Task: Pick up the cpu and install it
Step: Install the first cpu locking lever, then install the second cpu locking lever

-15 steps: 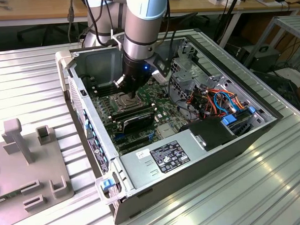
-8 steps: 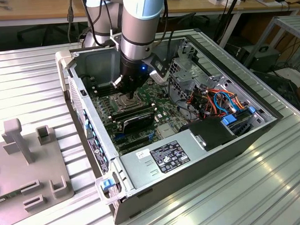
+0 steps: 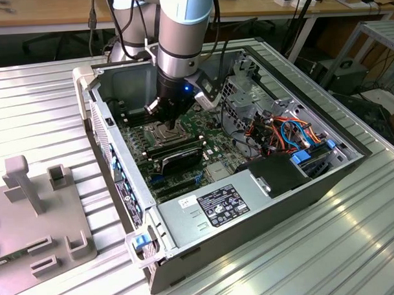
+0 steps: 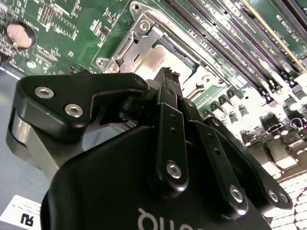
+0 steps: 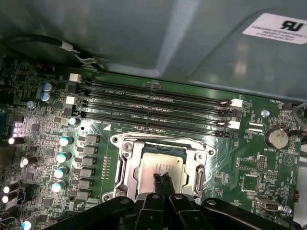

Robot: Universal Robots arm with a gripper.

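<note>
Inside an open computer case (image 3: 263, 190) on a ribbed metal bench (image 3: 40, 114): cpu (image 5: 160, 167) seated flat within the motherboard's socket frame (image 5: 125, 167), beside the memory slots (image 5: 153, 103). Directly above, pincer (image 5: 162, 178) clenched, fingertips (image 5: 157, 181) pressed together, touching or just over the chip's silver top.

Some print is legible (a large RU-like mark on the white label (image 3: 220, 205)).

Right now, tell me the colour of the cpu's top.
Dull silver-grey, seen best in the first wrist view: the cpu lies in its socket frame.
</note>
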